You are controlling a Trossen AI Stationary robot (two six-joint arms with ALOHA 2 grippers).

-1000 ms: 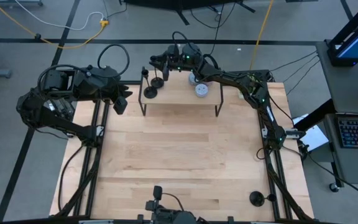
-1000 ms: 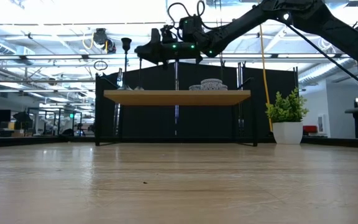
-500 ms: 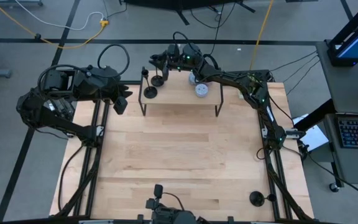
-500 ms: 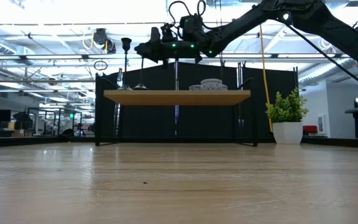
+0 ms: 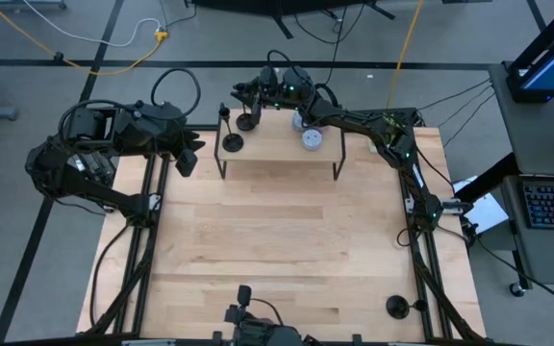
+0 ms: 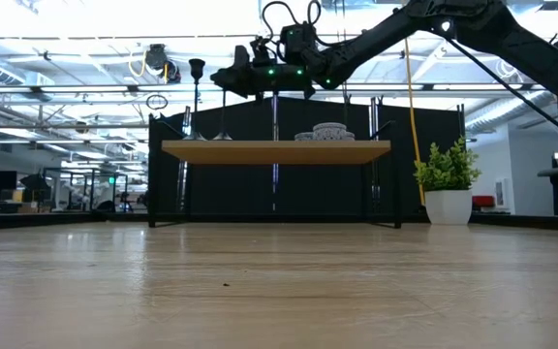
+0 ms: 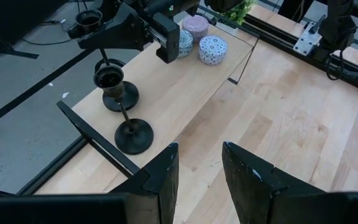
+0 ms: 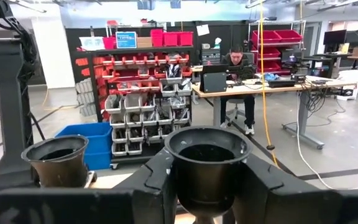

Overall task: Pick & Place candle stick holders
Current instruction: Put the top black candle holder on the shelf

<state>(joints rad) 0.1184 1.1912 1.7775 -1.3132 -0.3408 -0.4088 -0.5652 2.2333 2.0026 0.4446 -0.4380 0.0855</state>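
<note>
held candle stick holder (image 8: pixel 207 163) base hidden below frame, third holder (image 5: pixel 396 308) stem indistinct

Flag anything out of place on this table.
One candle stick holder sits alone at the table's right corner, at the end opposite the shelf where the other two holders stand. Nothing looks spilled or broken.

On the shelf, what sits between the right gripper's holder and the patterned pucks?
Bare shelf, in the left wrist view: nothing lies between the candle stick holder at the right gripper and the pucks.
</note>
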